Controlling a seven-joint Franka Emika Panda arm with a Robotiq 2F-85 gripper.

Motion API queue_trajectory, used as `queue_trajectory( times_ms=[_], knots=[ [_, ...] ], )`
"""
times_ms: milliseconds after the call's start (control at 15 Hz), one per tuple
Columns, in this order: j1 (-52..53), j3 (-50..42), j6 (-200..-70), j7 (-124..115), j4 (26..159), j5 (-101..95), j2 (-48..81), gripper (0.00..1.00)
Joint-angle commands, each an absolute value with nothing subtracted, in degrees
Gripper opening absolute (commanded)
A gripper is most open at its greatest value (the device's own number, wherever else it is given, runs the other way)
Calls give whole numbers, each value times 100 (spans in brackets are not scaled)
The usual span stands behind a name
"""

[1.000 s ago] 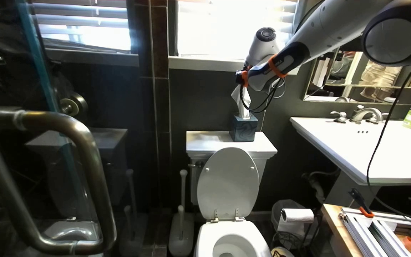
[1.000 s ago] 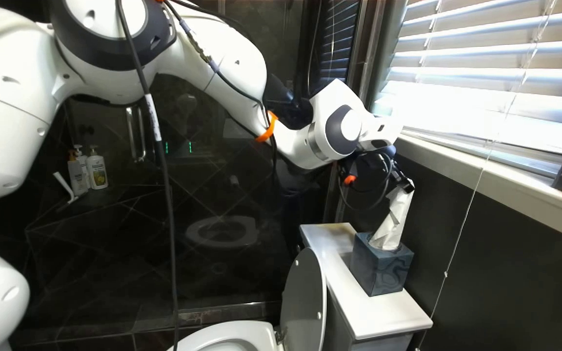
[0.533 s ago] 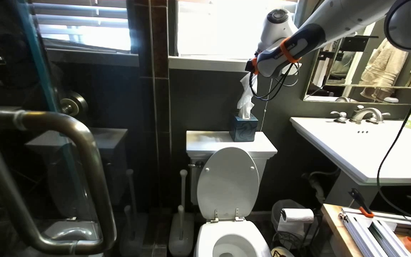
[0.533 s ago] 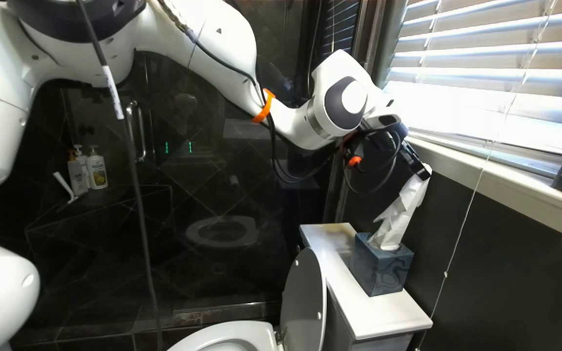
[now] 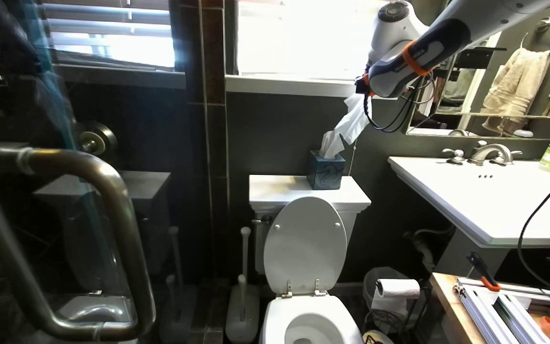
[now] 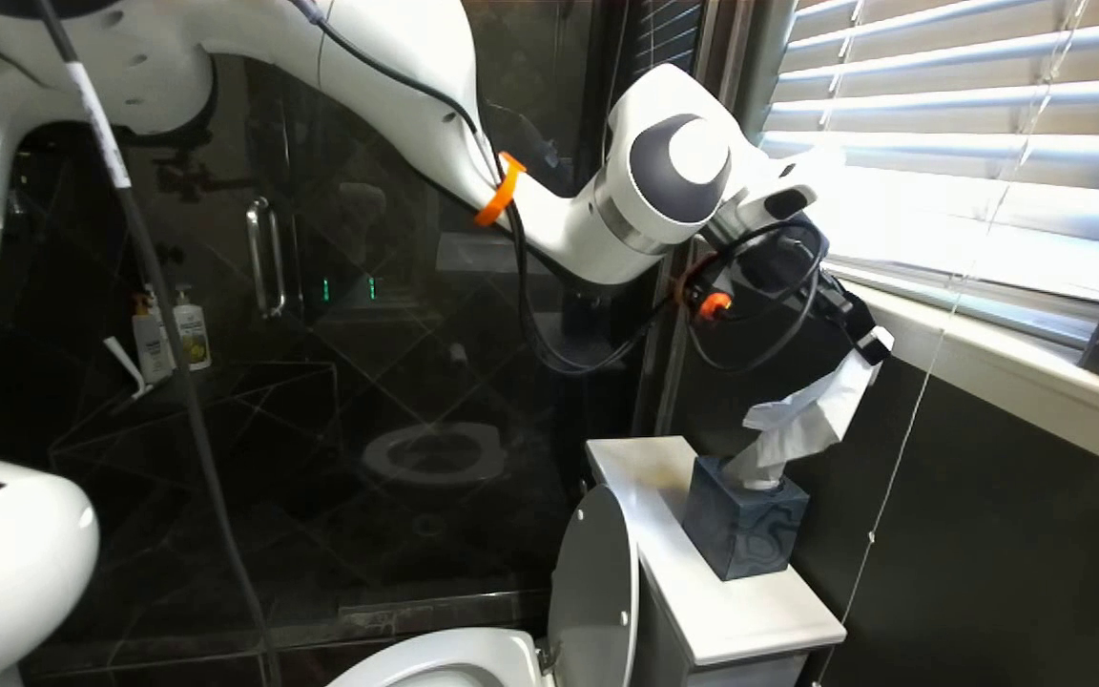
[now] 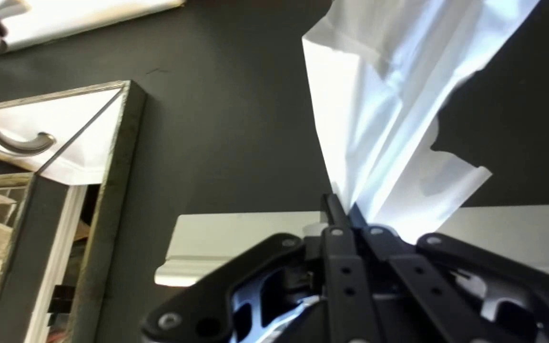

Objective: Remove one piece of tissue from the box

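The blue-grey tissue box (image 5: 326, 172) stands upright on the white toilet tank lid; it also shows in an exterior view (image 6: 748, 525). White tissue (image 6: 821, 410) stretches slantwise from the box's top opening up to my gripper (image 6: 874, 345); it shows too in an exterior view (image 5: 353, 123). In the wrist view, my gripper (image 7: 347, 208) is shut on the tissue (image 7: 374, 109), pinching its upper end, with a loose flap beside the fingers. The tissue's lower part still meets the box opening; I cannot tell where one sheet ends and another begins.
The window sill (image 6: 969, 353) is just behind the gripper. The toilet tank lid (image 5: 275, 188) bears the box, with the raised toilet lid (image 5: 306, 243) in front. A sink (image 5: 494, 196) and mirror (image 5: 482, 114) are beside it. A blind cord (image 6: 902, 448) hangs near the box.
My gripper has moved up and away from the box, towards the sink side, with the tissue shut in it. The tissue is now longer and more slanted. The box has stayed in place.
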State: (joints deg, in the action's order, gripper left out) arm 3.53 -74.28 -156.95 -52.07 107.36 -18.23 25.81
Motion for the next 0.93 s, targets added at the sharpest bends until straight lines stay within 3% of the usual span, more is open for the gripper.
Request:
queue_trajectory(
  times_ms=[0,467,867],
  knots=[
    [950,-8339,-15740,-5051,11205,-2128,2630,0],
    [1413,-9557,-16096,-4337,12145,-1842,3493,0],
    [1082,-9558,-16439,-4000,12837,-1534,4544,0]
  ],
)
